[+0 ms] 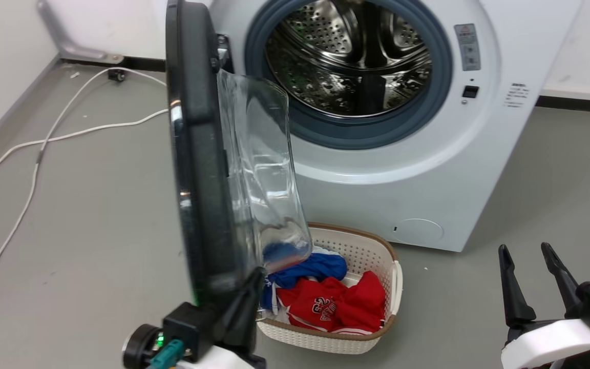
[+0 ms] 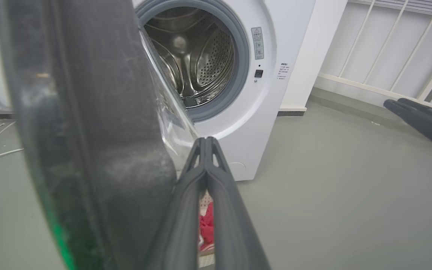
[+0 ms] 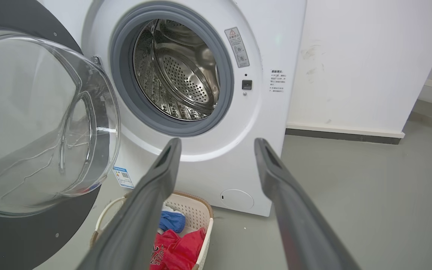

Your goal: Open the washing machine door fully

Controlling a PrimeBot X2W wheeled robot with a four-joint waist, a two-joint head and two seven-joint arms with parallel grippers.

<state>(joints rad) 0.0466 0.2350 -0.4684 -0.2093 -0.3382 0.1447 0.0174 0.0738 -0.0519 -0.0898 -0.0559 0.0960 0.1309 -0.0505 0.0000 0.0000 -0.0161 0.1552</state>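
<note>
Door (image 1: 192,154) top cropped — left gripper (image 1: 256,277) beside.

Basket (image 1: 393,287) before washing machine (image 1: 377,195); clothes (image 1: 336,303) inside; door (image 1: 195,154) left.

The washing machine door (image 2: 88,131) stands edge-on across the left of the frame, dark and blurred. The left tool (image 2: 205,141) rises from bottom centre just beside it, tips pressed together. Upper centre, the washing machine (image 2: 264,112) shows its steel drum (image 2: 208,60). Red cloth (image 2: 206,228) shows between the fingers (image 2: 231,210).
</note>
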